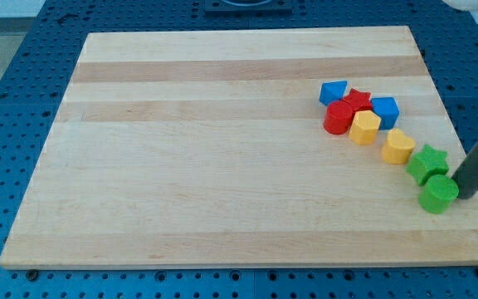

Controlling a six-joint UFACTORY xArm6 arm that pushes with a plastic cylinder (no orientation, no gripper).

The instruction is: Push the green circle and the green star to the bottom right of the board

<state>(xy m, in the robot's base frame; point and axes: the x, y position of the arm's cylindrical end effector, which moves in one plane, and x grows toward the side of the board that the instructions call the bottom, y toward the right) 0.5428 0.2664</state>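
Note:
The green circle (438,193) sits near the board's lower right, just below the green star (427,162), the two touching or nearly so. My rod comes in from the view's right edge, and my tip (461,197) rests right against the green circle's right side, a little below and to the right of the star.
A row runs up-left from the star: a yellow heart (398,146), a yellow hexagon (364,128), a red cylinder (337,117), a red star (356,100), a blue cube (385,110), a blue block (333,91). The board's right edge (463,178) lies by my tip.

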